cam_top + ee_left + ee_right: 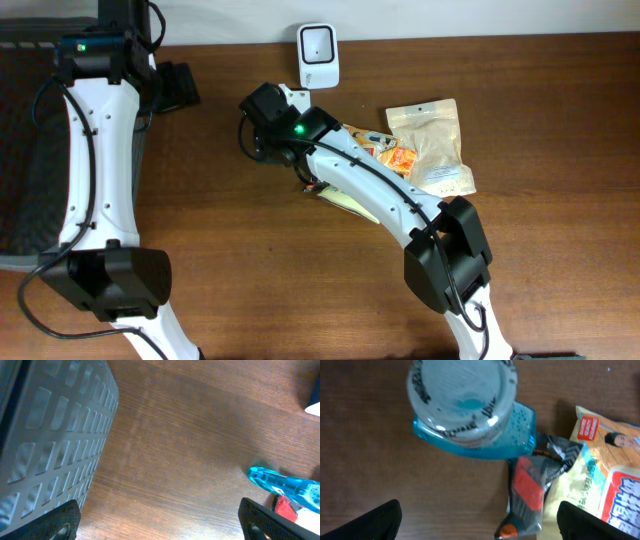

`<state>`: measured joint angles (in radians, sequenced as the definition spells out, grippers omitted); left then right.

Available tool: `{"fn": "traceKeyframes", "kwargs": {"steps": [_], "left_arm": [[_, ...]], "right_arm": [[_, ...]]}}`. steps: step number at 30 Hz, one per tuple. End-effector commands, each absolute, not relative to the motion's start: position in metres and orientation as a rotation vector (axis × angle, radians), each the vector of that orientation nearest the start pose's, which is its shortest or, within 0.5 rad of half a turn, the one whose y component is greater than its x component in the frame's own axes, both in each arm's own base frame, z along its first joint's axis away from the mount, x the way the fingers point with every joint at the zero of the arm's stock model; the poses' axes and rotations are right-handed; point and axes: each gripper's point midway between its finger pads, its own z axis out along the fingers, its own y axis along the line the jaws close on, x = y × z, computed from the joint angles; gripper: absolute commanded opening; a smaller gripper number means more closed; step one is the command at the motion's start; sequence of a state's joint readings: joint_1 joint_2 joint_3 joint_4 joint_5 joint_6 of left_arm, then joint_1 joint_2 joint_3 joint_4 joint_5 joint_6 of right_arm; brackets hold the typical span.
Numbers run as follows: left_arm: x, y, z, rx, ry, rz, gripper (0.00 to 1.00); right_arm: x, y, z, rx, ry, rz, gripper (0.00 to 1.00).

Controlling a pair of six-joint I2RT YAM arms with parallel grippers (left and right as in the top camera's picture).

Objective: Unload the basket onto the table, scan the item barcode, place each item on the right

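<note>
Blue container (470,415) beyond right end effector (480,522)

Overhead view looks straight down on the whole table (250,300) from high up. Left wrist view sits fairly high over the wood, with a grey basket (50,435) at 9 o'clock. Right wrist view looks down closely on a blue package (470,445), which also shows at 4 o'clock in the left wrist view.

A brown table (300,290) with wood stripes is seen, with a white scanner (318,56) at twelve o'clock, a tan pouch (432,140) at two o'clock, a grey basket (50,435) patterned with little squares, and a see-through blue tub (470,446) dotted with tiny spots.
</note>
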<state>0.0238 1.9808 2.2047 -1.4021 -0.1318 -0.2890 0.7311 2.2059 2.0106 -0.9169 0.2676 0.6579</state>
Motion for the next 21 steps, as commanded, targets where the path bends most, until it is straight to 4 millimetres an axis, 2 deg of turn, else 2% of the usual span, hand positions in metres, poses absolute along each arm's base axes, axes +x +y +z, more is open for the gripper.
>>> {"fn": "traceKeyframes", "kwargs": {"steps": [1,3,6,8,12,16,20,21], "left_arm": [[0.445,0.033,0.241,-0.474,2.695,0.111,0.99],[0.445,0.033,0.241,-0.474,2.695,0.111,0.99],[0.445,0.033,0.241,-0.474,2.695,0.111,0.99],[0.445,0.033,0.241,-0.474,2.695,0.111,0.99],[0.445,0.033,0.241,-0.474,2.695,0.111,0.99],[0.445,0.033,0.241,-0.474,2.695,0.111,0.99],[0.445,0.033,0.241,-0.474,2.695,0.111,0.99],[0.445,0.033,0.241,-0.474,2.695,0.111,0.99]], "right_arm": [[0.433,0.326,0.122,-0.006,2.596,0.121,0.98],[0.441,0.323,0.122,0.01,2.561,0.092,0.99],[0.455,0.333,0.133,-0.053,2.485,0.12,0.98],[0.459,0.332,0.136,-0.048,2.461,0.111,0.99],[0.465,0.327,0.125,-0.031,2.445,0.052,0.99],[0.472,0.333,0.111,-0.029,2.439,0.059,0.99],[0.479,0.339,0.116,-0.014,2.401,0.096,1.0],[0.483,0.335,0.118,0.002,2.378,0.066,0.95]]}}
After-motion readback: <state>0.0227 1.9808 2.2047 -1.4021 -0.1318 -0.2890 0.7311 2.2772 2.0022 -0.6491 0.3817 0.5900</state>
